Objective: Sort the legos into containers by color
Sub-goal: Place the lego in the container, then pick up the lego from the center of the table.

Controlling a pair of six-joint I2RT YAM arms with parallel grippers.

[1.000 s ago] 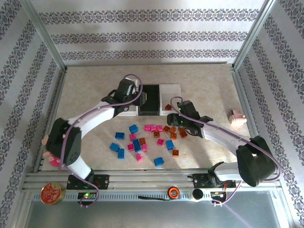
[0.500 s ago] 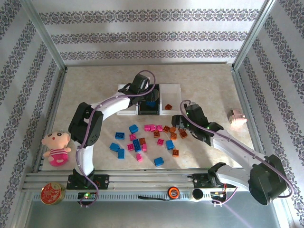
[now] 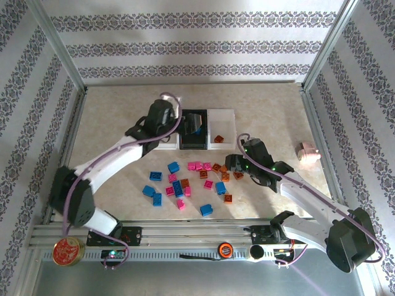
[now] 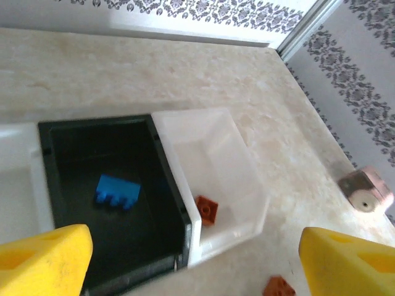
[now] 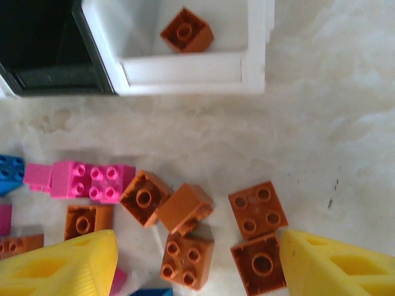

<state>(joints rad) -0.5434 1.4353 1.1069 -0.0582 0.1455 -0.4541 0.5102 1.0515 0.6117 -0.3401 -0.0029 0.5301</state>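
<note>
Hovering over black tray [image 4: 68, 160], left gripper [image 4: 196, 259] stood wide open, empty. Blue brick [image 4: 117, 190] lay inside; orange brick [image 4: 207, 209] in adjoining white tray [image 4: 216, 154]. Right gripper [image 5: 197, 265], jaws spread, grasping nothing, hung above loose orange bricks [image 5: 185, 209] on table [image 5: 321, 111].

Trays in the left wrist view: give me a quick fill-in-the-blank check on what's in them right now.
The long lego in the black tray is ____. The square lego in the white tray to its right is ____. The left gripper hovers above them with its jaws ____.
Missing words: blue; orange-brown; open.
</note>
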